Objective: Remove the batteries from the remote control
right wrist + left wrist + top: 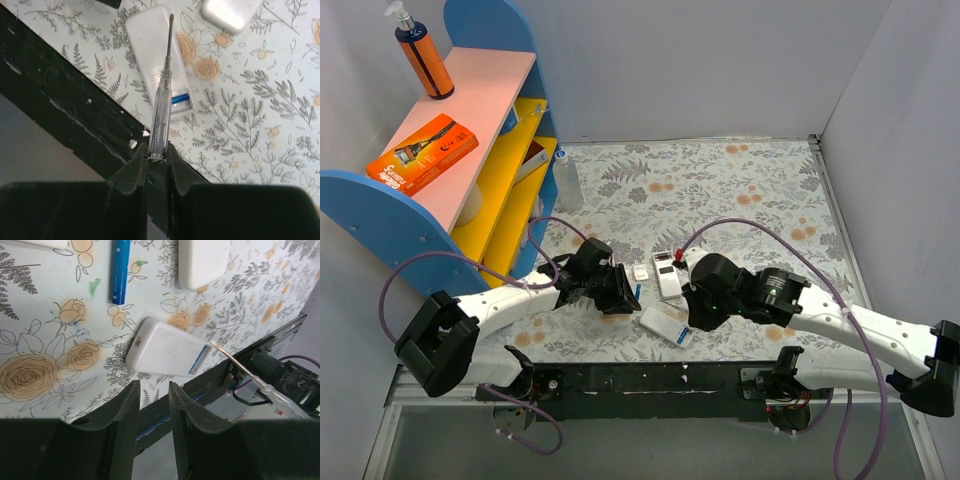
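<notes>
While right gripper [156, 152] clamps a clear-handled metal screwdriver [162, 107] over the white rectangular plastic remote [150, 45], probably to pry its blue-showing open end, left gripper [154, 390] hangs near with fingers apart, empty; one slim blue cylindrical battery [119, 271] lies loose on floral table [40, 340].

Two remotes [667, 276] [666, 326], one loose blue battery [119, 271], one screwdriver [161, 115], one white cover piece [641, 271]

A desk [750, 190] under a pale cloth printed with grey leaves and orange roses is boxed in by plain grey-white walls [700, 60] behind and at both sides. On its left stands a shelf unit [490, 95] with blue rounded ends, a pink top board and yellow lower boards. A black rail [650, 378] edges the near side.
</notes>
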### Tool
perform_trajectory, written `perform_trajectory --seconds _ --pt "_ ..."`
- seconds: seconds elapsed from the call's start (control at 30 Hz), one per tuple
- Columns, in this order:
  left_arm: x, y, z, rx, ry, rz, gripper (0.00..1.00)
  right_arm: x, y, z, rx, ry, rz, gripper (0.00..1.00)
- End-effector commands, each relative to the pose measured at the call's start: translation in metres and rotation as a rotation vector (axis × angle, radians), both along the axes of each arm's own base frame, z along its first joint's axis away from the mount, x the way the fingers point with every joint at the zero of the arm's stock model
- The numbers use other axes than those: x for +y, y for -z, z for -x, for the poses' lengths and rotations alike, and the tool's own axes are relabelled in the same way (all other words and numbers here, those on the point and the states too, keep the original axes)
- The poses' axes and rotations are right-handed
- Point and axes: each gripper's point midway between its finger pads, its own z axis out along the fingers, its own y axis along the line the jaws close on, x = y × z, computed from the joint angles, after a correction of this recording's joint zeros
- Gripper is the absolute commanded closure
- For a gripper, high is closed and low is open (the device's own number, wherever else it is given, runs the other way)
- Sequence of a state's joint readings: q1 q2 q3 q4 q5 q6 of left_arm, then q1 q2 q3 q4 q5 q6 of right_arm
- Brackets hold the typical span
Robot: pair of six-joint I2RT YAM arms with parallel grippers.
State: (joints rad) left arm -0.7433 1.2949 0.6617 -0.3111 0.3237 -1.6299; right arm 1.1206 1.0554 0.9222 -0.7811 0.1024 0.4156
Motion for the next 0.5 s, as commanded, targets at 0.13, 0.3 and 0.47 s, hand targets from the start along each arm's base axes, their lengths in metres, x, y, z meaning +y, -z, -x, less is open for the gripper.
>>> perform_trajectory --seconds 0.13,0.3,0.47 --pt "-0.018 -0.001 0.001 0.010 0.123 0.051 0.71 -0.056 0.011 0.049 0.179 0.045 0.059 0.99" --pt "-0.018 0.005 -0.001 0.011 0.121 0.032 0.70 -0.061 0.014 0.053 0.192 0.066 0.058 0.99" --pt "-0.016 0.012 -0.003 0.018 0.113 0.014 0.68 -0.063 0.022 0.053 0.201 0.052 0.101 0.99"
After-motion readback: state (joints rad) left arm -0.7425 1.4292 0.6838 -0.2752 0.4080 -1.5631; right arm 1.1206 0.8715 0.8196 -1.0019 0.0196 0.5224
